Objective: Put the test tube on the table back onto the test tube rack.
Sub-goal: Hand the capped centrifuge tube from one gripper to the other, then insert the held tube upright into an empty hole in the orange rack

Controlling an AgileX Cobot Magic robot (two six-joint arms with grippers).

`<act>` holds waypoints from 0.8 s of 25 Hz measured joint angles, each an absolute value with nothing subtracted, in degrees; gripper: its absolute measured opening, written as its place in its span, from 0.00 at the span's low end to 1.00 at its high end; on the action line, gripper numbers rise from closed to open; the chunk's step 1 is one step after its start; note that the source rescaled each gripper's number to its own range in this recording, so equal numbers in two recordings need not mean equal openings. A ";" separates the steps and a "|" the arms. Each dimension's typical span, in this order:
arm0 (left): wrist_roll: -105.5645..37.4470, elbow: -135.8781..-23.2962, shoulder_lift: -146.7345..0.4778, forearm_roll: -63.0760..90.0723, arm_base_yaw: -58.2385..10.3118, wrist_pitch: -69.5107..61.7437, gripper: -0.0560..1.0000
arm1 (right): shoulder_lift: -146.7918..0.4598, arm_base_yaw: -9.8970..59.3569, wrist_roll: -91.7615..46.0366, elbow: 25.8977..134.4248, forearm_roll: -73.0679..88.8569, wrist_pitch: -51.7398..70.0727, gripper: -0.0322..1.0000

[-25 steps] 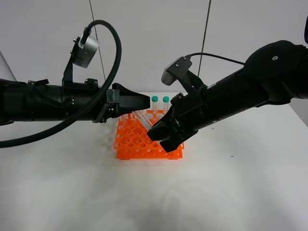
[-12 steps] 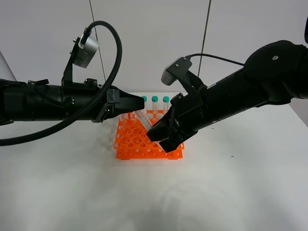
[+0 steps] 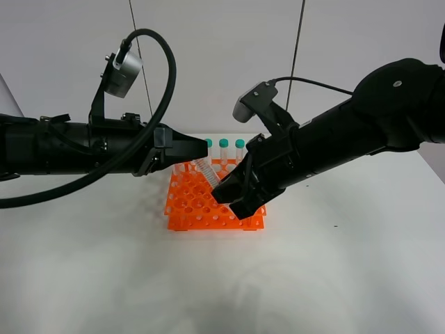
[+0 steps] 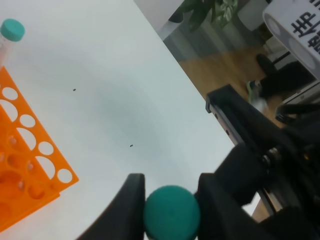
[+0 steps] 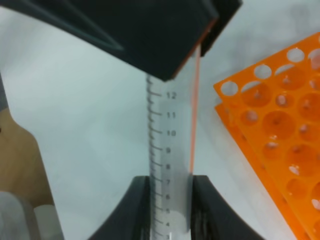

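Note:
The test tube [image 3: 204, 171] hangs tilted over the orange test tube rack [image 3: 201, 209], held at both ends. My left gripper [image 3: 202, 153] is shut on its teal cap [image 4: 171, 214], seen between the fingers in the left wrist view. My right gripper [image 3: 224, 193] is shut on the lower clear body; in the right wrist view the graduated tube [image 5: 167, 125] runs from between my right gripper's [image 5: 169, 200] fingers up into the left gripper. The tube's conical tip is hidden. The rack also shows in the left wrist view [image 4: 20, 150] and the right wrist view [image 5: 280, 125].
Three teal-capped tubes [image 3: 224, 144] stand upright in the rack's back row; one shows in the left wrist view [image 4: 11, 30]. The rack stands on the white table [image 3: 334, 278]. Both black arms cross over the rack from either side.
The left gripper has drawn back a little to the left, uncovering a third teal cap in the rack's back row. The right gripper and the tube have barely moved.

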State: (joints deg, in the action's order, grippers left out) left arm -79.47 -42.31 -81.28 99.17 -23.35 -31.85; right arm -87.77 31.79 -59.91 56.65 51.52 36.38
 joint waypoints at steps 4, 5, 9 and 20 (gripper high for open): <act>-79.47 -42.31 -81.28 99.17 -23.35 -33.15 0.06 | -87.77 31.79 -59.40 56.65 51.52 33.90 0.74; -79.47 -42.31 -81.28 99.17 -23.35 -33.15 0.06 | -87.77 31.79 -59.36 56.72 51.52 33.90 0.85; -79.47 -42.31 -81.28 99.17 -23.35 -33.15 0.06 | -87.26 31.79 -55.03 59.08 48.25 36.66 0.98; -79.47 -42.31 -81.28 99.17 -23.35 -33.16 0.06 | -83.22 31.53 -17.81 73.86 15.85 54.10 1.00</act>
State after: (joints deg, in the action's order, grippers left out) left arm -79.47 -42.31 -81.28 99.17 -23.35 -33.16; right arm -83.22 31.53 -17.81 73.86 15.85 54.10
